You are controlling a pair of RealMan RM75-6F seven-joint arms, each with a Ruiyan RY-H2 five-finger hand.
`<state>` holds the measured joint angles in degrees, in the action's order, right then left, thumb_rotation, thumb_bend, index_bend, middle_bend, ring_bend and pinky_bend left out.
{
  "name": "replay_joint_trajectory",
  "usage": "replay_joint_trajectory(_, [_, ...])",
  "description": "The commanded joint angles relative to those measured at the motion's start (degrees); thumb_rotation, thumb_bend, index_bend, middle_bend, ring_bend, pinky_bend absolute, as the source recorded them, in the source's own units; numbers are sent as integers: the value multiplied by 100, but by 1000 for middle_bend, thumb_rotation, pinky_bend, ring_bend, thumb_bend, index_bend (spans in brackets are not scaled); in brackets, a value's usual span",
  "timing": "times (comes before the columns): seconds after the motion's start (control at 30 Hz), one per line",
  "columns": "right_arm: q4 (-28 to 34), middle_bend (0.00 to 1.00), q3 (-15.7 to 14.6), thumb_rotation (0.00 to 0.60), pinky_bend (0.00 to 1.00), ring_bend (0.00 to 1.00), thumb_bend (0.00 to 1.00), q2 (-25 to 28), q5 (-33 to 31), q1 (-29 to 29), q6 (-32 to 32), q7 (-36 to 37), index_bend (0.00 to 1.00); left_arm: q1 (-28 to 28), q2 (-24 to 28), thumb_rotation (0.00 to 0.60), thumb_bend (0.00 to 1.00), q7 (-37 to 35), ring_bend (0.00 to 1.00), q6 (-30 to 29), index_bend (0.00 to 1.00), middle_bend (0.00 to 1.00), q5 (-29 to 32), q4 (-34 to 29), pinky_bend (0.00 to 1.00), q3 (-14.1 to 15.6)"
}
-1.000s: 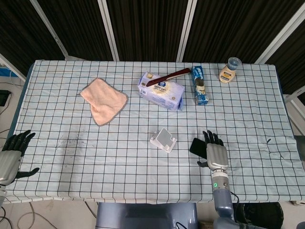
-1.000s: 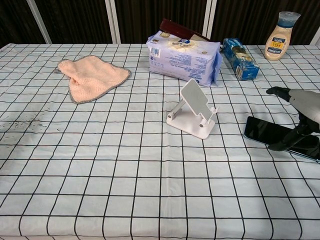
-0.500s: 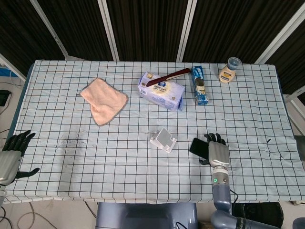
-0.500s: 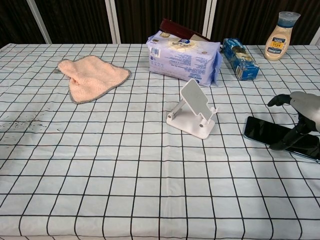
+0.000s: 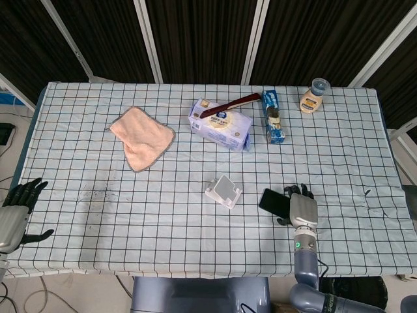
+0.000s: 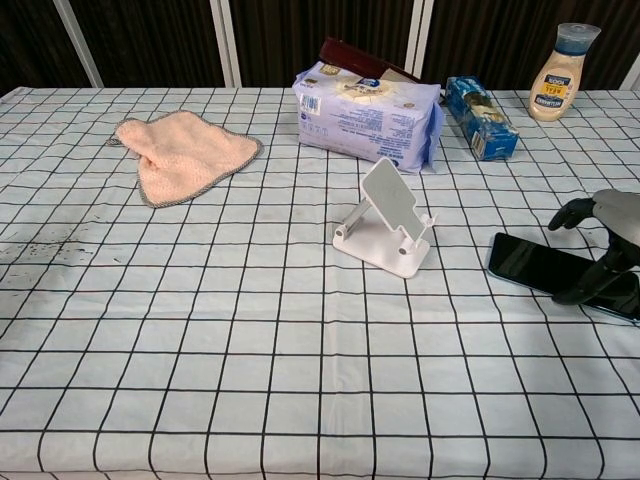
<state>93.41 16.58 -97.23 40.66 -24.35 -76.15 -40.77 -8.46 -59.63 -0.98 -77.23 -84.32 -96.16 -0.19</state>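
phone (image 6: 545, 268) lies flat under the right hand (image 6: 608, 245), thumb over it, white stand (image 6: 385, 220) just beside.

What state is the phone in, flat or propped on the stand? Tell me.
Flat. The phone lies screen-up on the tablecloth beside the white stand, whose cradle is empty; the right hand is coming down over its far end.

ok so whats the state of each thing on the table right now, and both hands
phone: flat on the table, screen dark, right hand over its right end
right hand: lowering around the phone, fingers still open
left hand: off the table's left edge, fingers apart, holding nothing
phone stand: upright, empty
towel: crumpled, lying flat
tissue pack: lying flat, closed
sauce bottle: upright, cap on
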Motion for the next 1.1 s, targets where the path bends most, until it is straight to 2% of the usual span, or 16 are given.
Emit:
replay_joint_trajectory(0.03, [-35,212,-6,600,148,0,175,4,-51,-14,24,26,286,2,1,600,0,-9,0,0,0,0,4,-4,0,0])
replay_joint_trajectory(0.73, [-259,286,-84,600,148,30,212,-8,-268,-78,118,180,361,9,-16,600,0,44,0,-40,0,0,-21,12,0,0])
replay_joint_trajectory(1.1, [-349,287,-116,600,148,30,215,-14,-295,-92,138,266,362,7,-16,600,0,49,0,-37,0,0,-9,7,0,-4])
